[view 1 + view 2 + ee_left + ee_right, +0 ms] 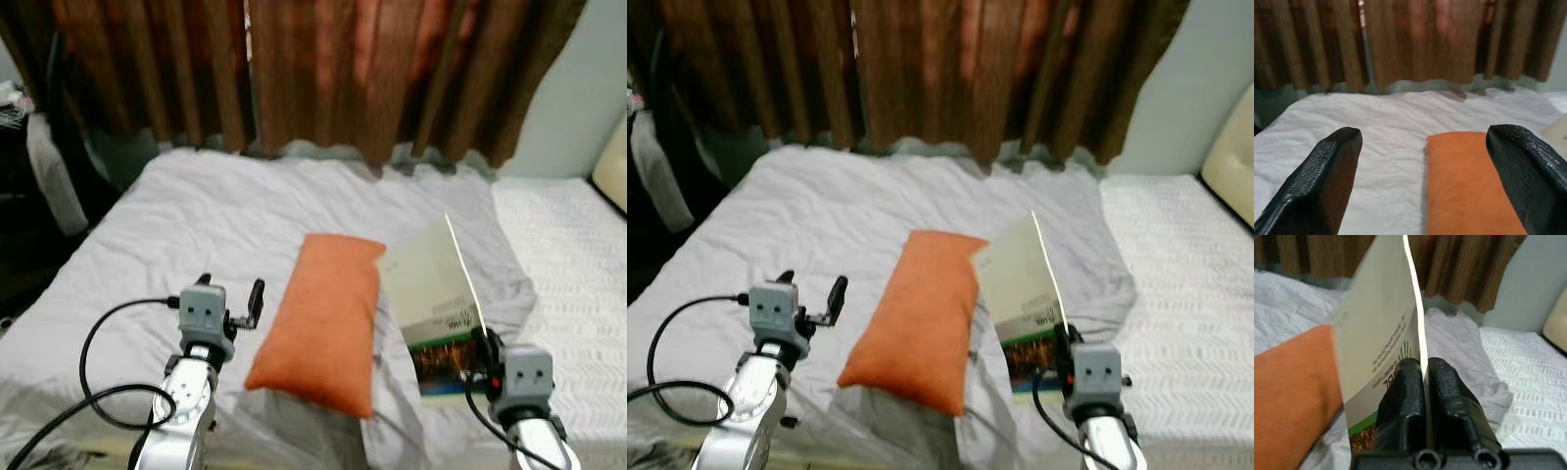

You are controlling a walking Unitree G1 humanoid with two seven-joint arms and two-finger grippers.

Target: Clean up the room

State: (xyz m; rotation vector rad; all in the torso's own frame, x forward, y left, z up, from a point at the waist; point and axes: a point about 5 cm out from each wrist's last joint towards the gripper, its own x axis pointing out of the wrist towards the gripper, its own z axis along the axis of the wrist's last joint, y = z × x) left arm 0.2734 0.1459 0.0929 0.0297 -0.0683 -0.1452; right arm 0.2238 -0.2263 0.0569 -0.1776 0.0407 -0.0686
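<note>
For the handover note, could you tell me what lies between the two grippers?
The orange pillow lies between the left gripper and the right gripper, in the left eye view.

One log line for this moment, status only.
right gripper: shut on booklet | left gripper: open, idle | orange pillow: on bed

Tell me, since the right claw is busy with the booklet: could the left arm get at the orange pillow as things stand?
Probably yes. The left claw is open, just beside the orange pillow, with only bare sheet between them.
</note>
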